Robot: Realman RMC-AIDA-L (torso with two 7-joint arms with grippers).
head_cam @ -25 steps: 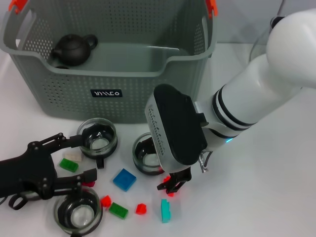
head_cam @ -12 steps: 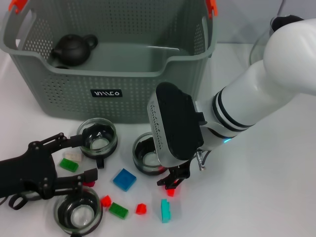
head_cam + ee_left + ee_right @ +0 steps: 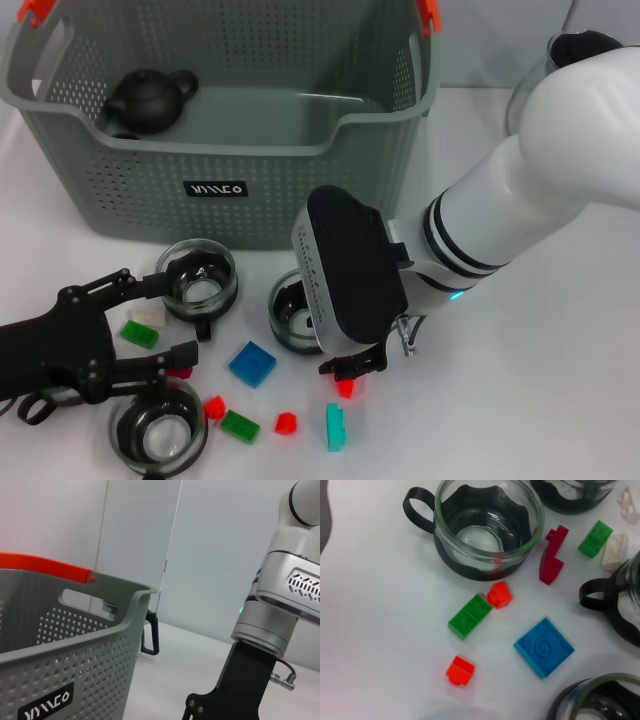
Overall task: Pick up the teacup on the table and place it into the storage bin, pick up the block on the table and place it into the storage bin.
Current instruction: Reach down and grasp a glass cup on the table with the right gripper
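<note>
Directly beneath the right gripper (image 3: 350,367), whose black fingertips stand fairly wide apart and hold nothing, lies a small red plastic block (image 3: 345,386), with the glass teacup (image 3: 296,312) just beside, so a misaligned descent risks knocking either away from the grey perforated storage bin (image 3: 220,150).

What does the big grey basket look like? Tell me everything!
The storage bin is a large grey plastic basket with holes punched all over its walls, cut-out handles, orange-red clips on the rim and a small black label on the front. It stands upright on the white table. A dark little teapot sits inside it.
</note>
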